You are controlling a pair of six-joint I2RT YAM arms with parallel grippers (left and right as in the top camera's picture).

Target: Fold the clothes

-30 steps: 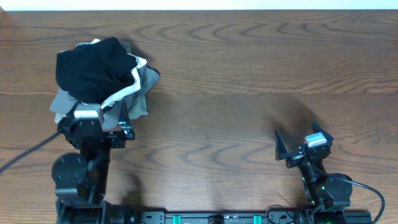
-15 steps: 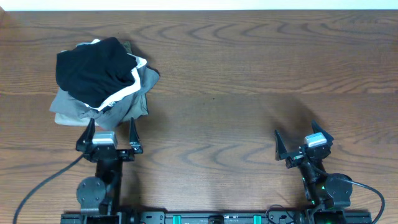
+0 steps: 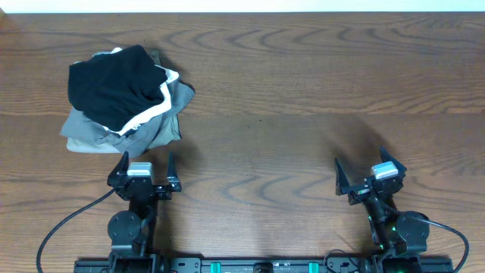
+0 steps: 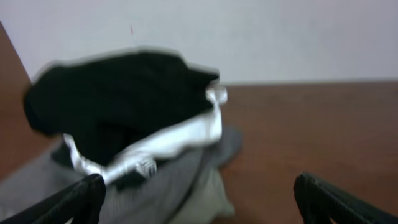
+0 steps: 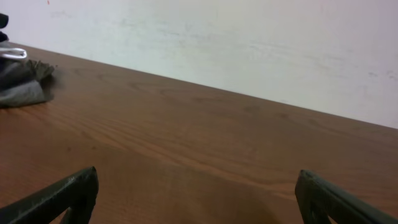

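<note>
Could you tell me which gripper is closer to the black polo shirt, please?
Left. The left gripper is open just below the bunched black polo shirt in the overhead view, apart from it; the right gripper is open far across the brown wooden table.

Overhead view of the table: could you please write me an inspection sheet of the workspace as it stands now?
Surface: brown wooden table, no marks seen.
Job's things: black shirt, bunched on top of a pile at the far left, not folded flat.
Clutter: white garment and grey garments underneath the shirt.
Grippers: left gripper open, just short of the pile, holding nothing; right gripper open over bare wood, holding nothing.
Cables: black cables trail from both grippers, away from the pile.
Surroundings: plain white wall behind the table.
</note>
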